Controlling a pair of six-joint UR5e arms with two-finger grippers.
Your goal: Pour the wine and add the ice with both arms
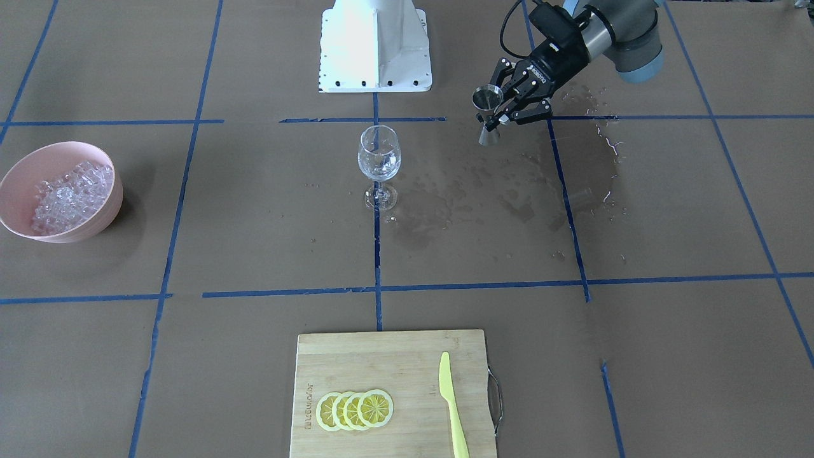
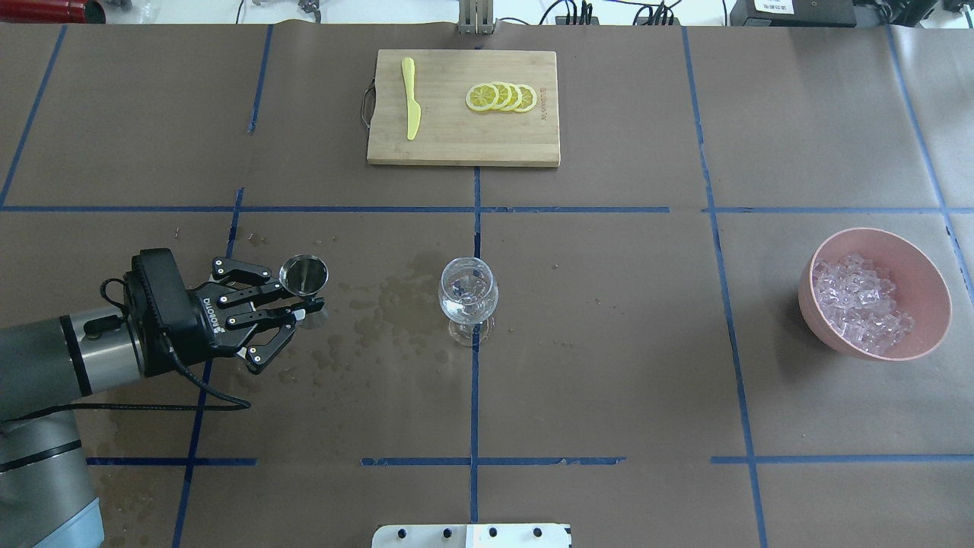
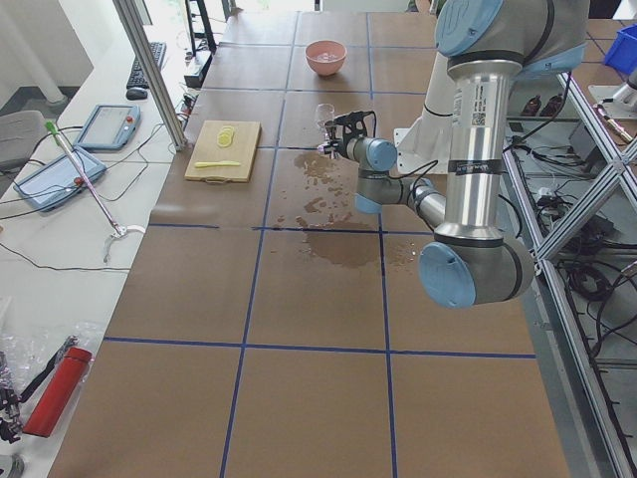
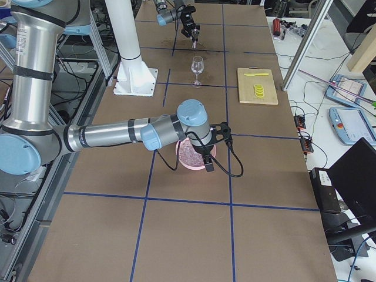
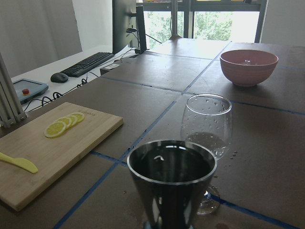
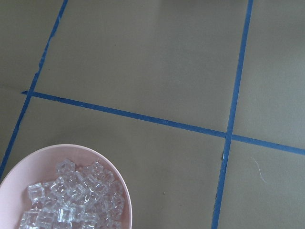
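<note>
Brown table paper point(image 2: 609, 365) is stained by spills. Pink bowl point(image 2: 816, 323): the ice point(image 2: 860, 301) is heaped inside, none yet transferred, with the right gripper point(image 4: 209, 154) above it, fingers open. Wine glass point(image 2: 469, 297): a little wine point(image 1: 379, 170) is contained, so pouring is judged done; a steel jigger point(image 2: 304, 274) is clamped upright nearby by the left gripper point(image 2: 303, 293).

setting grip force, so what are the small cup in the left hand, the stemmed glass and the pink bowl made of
Small cup: likely polished metal, mirror-like grey sheen. Stemmed glass: clear glass, possibly plastic; the table shows through. Pink bowl: matte, opaque, plastic or ceramic; cannot tell which.
</note>
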